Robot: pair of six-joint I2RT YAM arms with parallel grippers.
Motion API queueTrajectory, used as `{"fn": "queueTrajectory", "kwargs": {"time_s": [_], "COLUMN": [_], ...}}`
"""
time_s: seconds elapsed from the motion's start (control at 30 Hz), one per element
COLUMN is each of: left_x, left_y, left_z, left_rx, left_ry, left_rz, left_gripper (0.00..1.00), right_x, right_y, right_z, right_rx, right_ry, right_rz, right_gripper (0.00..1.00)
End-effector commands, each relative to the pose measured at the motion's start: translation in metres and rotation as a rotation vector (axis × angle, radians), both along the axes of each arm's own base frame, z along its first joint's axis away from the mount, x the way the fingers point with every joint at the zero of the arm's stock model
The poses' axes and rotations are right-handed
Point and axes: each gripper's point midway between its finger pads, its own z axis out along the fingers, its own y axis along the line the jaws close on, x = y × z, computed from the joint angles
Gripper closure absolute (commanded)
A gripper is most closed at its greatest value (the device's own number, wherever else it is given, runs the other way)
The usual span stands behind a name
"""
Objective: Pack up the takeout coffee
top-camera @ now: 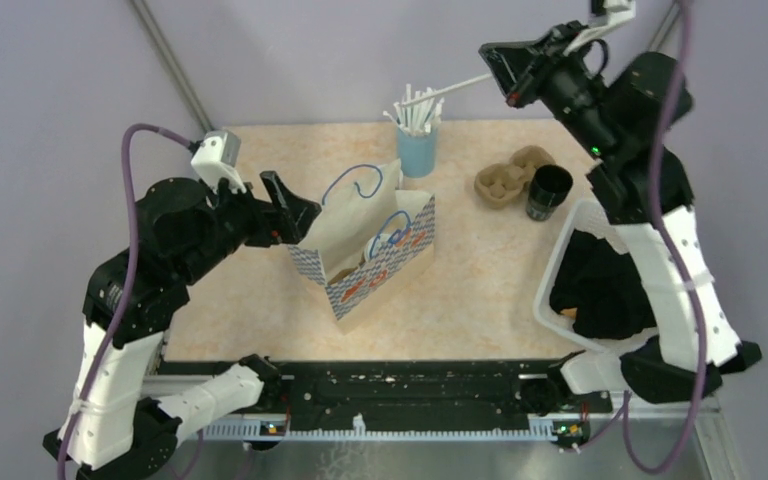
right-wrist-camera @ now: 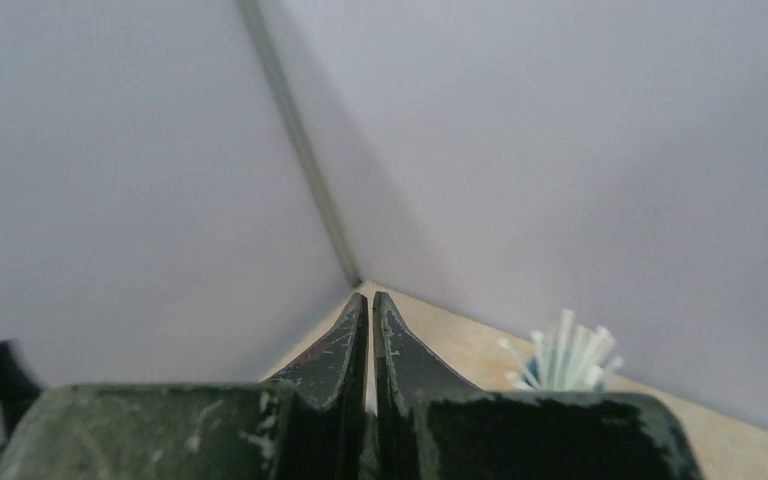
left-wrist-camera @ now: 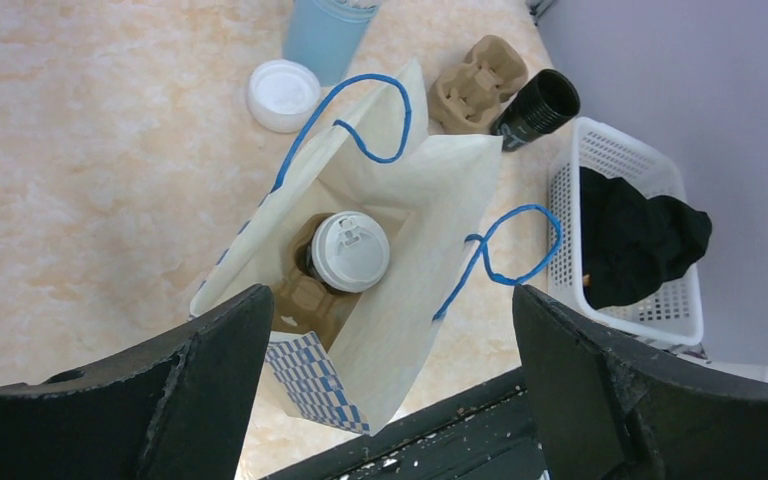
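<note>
**A:** Where's the takeout coffee (left-wrist-camera: pixel 350 250)?

**B:** It's lidded and upright in a cardboard carrier (left-wrist-camera: pixel 305 300) at the bottom of the paper bag (top-camera: pixel 390 262) on the table (top-camera: pixel 250 300).

**A:** And the grippers?

**B:** The left gripper (top-camera: pixel 285 213) hangs spread wide over the bag's mouth, holding nothing. The right gripper (top-camera: pixel 509 82) is high up, pinched on a white straw (top-camera: pixel 455 86) (by one end only).

**A:** What could go wrong?

**B:** The straw may swivel or slip in that pinch. Coming down, it could snag the blue handles (left-wrist-camera: pixel 406 105), or the arm could push the light bag over and spill the cup.
</note>
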Motion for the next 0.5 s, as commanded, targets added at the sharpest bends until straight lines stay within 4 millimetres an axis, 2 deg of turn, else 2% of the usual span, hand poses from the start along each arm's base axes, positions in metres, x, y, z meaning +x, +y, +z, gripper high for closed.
{"fn": "queueTrajectory", "kwargs": {"time_s": [0.0,0.17,0.33,0.47], "left_x": [-0.004,-0.014,-0.024,-0.035], "left_y": [-0.01,-0.011,-0.006,-0.008], "left_z": [0.015,0.017,0.021,0.029], "left_rx": [-0.065,-0.098,-0.136,-0.195], "left_ry": [-0.057,-0.059,-0.082,-0.076], "left_rz": [-0.057,-0.08,-0.076,-0.102], "left_gripper": [0.04,0.04,0.04,0.04], "right_x": [-0.06,-0.091,-0.101,-0.09], "right_y": [0.046,0.081,0.118,0.146], "right_z": [-0.006,-0.023,-0.055,-0.096], "right_rx": [0.015,-0.06,-0.121,-0.163], "right_ry": [0.035,0.071,0.096,0.153], "right_rz": [0.368,0.459,0.485,0.466], "right_gripper": [1.0,1.0,1.0,1.0]}}
